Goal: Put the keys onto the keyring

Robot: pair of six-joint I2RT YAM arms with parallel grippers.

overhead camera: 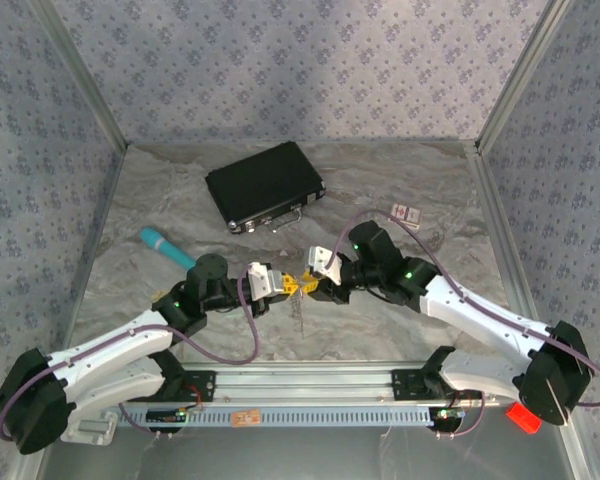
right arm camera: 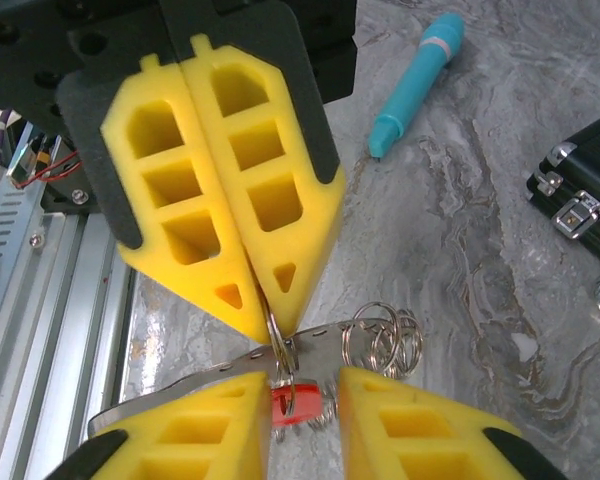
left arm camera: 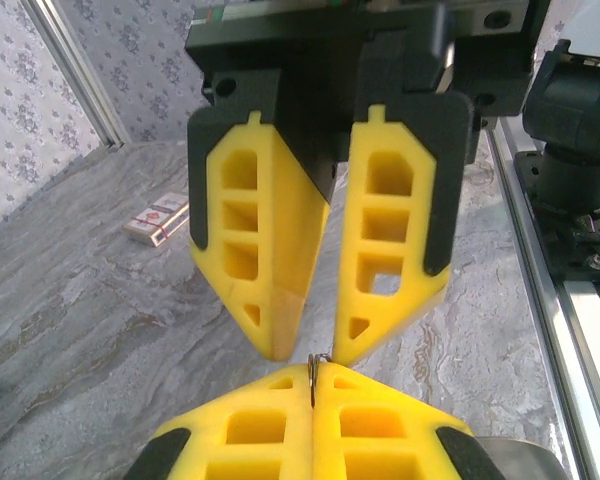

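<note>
The left gripper (right arm camera: 278, 330) has its fingers pressed together on a thin metal loop, which I take to be the keyring (right arm camera: 283, 352). It holds it in the air above the worktop (right arm camera: 460, 250), midway between the two arms. Under the loop hangs a bunch: a red key (right arm camera: 288, 403), what looks like a long silvery metal strip lying to the side, and some small rings (right arm camera: 382, 338). The right gripper (right arm camera: 305, 378) faces the left one. Its fingers are apart, with the red key in the gap between them; I cannot tell if a finger touches it.

The step in hand, as I judge, is to take one key with the right fingers and thread it on the loop. To do it well, the left grip should be firm and quiet, because the loop is thin and may turn or slip. The right should close only on the flat head of the key, not on the small rings, and approach slowly. If it catches two pieces together, the bunch will twist.
</note>
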